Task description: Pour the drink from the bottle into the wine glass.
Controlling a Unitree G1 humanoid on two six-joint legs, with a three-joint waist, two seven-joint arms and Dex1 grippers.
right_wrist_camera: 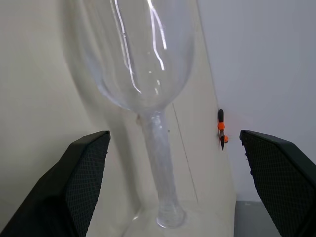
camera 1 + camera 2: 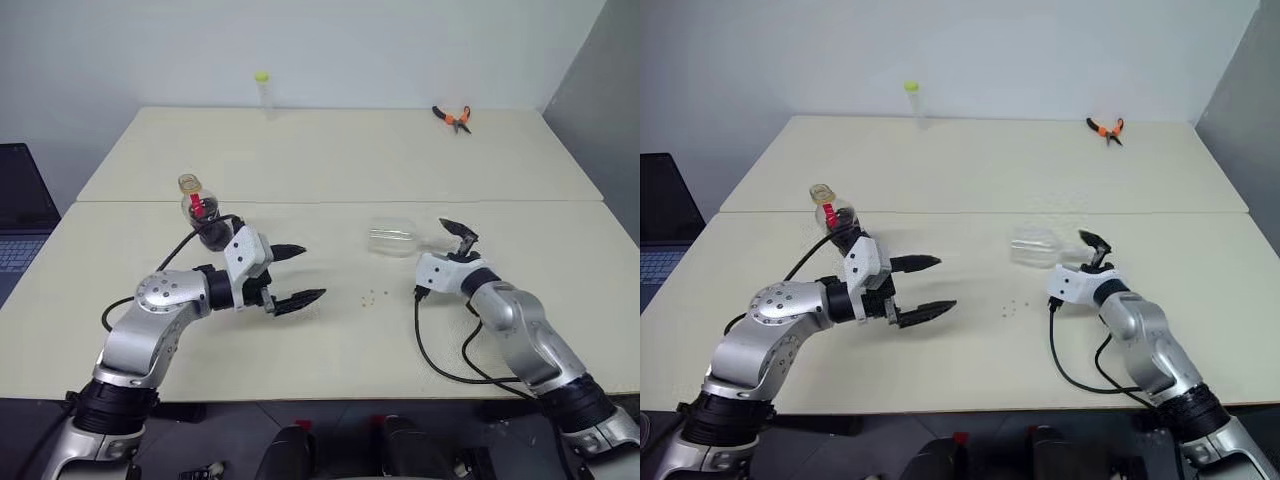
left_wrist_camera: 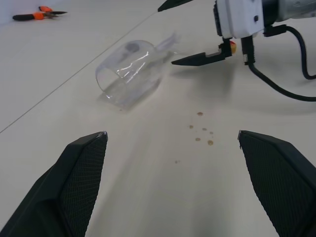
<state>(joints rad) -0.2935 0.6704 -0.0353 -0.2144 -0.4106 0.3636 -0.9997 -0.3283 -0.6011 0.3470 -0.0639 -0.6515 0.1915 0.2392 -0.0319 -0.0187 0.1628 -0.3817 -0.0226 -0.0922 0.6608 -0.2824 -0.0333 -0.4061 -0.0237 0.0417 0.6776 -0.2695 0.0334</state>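
Note:
The wine glass (image 2: 392, 238) lies on its side at mid-table, its stem (image 1: 160, 163) pointing at my right gripper (image 2: 437, 240). That gripper is open, and its fingers (image 1: 84, 173) stand apart on either side of the stem without touching it. The bottle (image 2: 200, 210) stands upright at the left, with a yellow top, a red neck band and dark drink in its body. It is partly hidden behind my left wrist. My left gripper (image 2: 295, 275) is open and empty, just right of the bottle and aimed at the glass (image 3: 131, 71).
A few dark drops (image 3: 202, 131) dot the table between the grippers. A thin clear tube with a yellow-green top (image 2: 262, 90) stands at the far edge, and orange pliers (image 2: 452, 118) lie far right. A laptop (image 2: 20, 210) sits off the table's left side. A seam (image 2: 340, 202) joins two tables.

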